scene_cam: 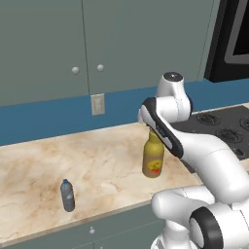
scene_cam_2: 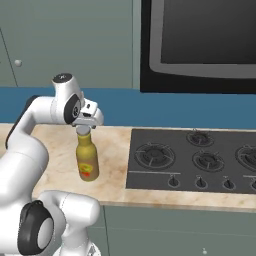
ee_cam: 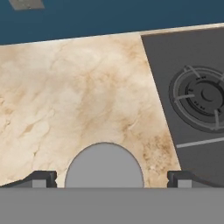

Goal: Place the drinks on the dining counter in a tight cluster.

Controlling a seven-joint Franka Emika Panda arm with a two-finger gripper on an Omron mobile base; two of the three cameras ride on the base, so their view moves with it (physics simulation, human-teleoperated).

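Claw above the amber bottle, ready to drop onto it.

I have the claw (ee_cam: 112, 177) wide open and holding nothing, poised right over the amber bottle (scene_cam: 153, 158), which stands upright on the tabletop (scene_cam: 97, 160) at centre frame in the left base view, just left of the stove (scene_cam_2: 195, 160) in the right base view. In the hand view its grey cap (ee_cam: 104, 165) sits low centre, between the two fingertips (ee_cam: 41, 178). To do this well I'd judge I should descend straight down, keep the cap centred, and close below the cap on the neck without nudging it over. The water bottle (scene_cam: 67, 195) stands well apart at lower left of the left base view.
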